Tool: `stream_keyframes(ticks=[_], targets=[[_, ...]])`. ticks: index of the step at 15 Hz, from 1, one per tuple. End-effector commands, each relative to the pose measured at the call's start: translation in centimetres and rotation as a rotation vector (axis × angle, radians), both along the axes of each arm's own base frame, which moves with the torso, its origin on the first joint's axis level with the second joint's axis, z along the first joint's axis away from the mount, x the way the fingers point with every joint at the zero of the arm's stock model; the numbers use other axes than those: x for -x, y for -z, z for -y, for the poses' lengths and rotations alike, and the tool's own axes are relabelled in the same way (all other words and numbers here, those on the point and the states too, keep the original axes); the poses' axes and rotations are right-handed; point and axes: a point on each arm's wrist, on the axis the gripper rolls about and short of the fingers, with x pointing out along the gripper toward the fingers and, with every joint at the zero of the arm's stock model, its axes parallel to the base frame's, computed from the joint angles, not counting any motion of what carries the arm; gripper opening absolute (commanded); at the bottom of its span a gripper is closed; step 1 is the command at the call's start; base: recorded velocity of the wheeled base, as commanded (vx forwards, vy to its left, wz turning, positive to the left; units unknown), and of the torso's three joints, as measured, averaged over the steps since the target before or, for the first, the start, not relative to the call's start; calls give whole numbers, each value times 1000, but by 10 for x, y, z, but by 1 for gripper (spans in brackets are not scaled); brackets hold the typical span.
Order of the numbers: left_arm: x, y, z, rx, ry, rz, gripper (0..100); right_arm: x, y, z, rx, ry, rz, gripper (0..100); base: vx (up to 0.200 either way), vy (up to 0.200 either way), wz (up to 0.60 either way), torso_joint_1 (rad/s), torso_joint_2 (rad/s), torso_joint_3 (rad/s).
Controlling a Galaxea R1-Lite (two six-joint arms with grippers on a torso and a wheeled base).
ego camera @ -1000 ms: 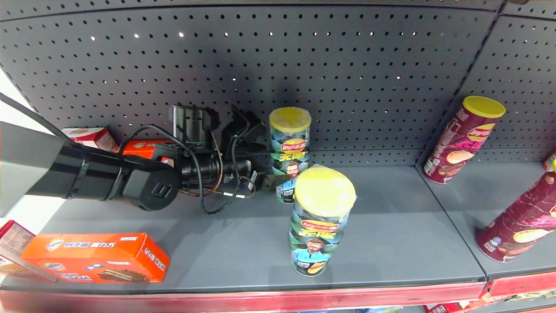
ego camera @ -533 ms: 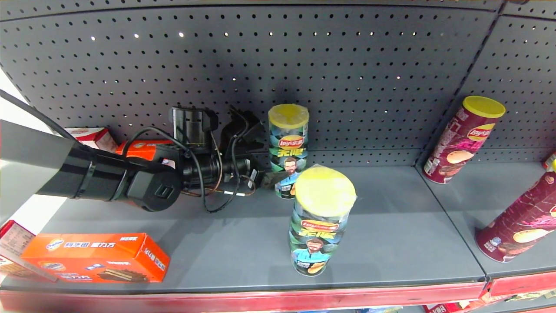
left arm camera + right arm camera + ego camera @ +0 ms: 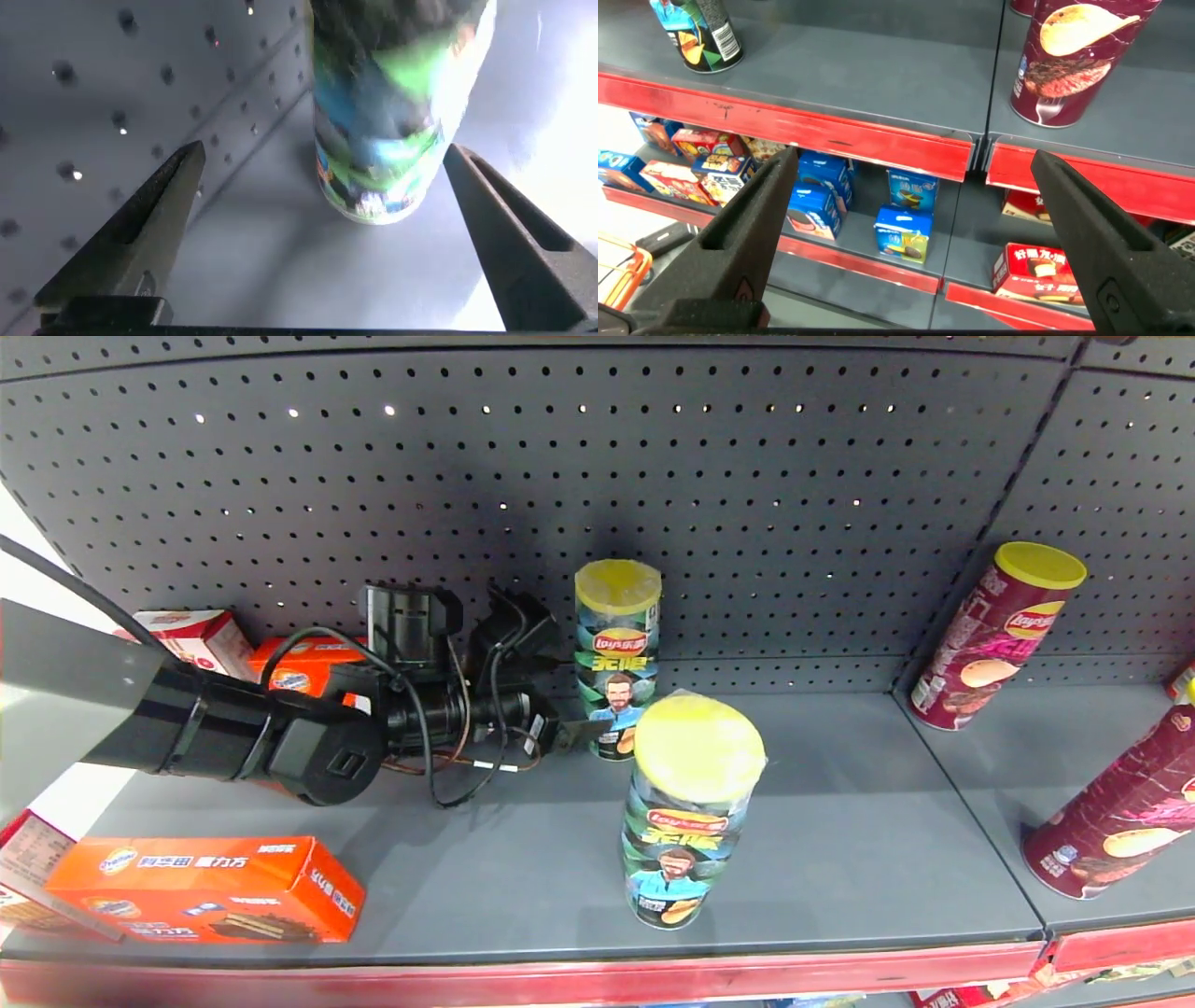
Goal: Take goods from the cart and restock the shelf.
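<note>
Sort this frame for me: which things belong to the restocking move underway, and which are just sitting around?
In the job:
- left gripper, open
- rear green chip can, standing between its jaws
- shelf

Just sitting there:
- front green chip can
- orange box near the shelf's front edge
- far maroon chip can
- near maroon chip can

I face a shop's retail shelf (image 3: 840, 840): grey pegboard back panel (image 3: 747, 476), red front rail (image 3: 560, 980), chip canisters (image 3: 693, 821) and an orange biscuit box (image 3: 210, 887) on display, more boxed snacks (image 3: 904, 233) stocked lower down.
</note>
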Motion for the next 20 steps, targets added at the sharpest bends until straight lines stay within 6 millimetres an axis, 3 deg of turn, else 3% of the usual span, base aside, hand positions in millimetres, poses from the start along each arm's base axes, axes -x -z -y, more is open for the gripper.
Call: stream_keyframes(ticks=[1,3,6,10,20], targets=[[12,-3,-5,5,-4,10,100,0,0,0,1,0,-1,100,0,0,0,0,0,0],[27,-13,-12,5,-35,31,100,0,0,0,1,0,-1,100,0,0,0,0,0,0],[34,-25,-16,-19,-155,64,100,0,0,0,1,0,-1,100,0,0,0,0,0,0],[35,-24,-11,-47,-249,76,100,0,0,0,0,0,-1,100,0,0,0,0,0,0],[7,-12,-7,-70,-341,79,100,0,0,0,-2,0,-2,100,0,0,0,0,0,0]])
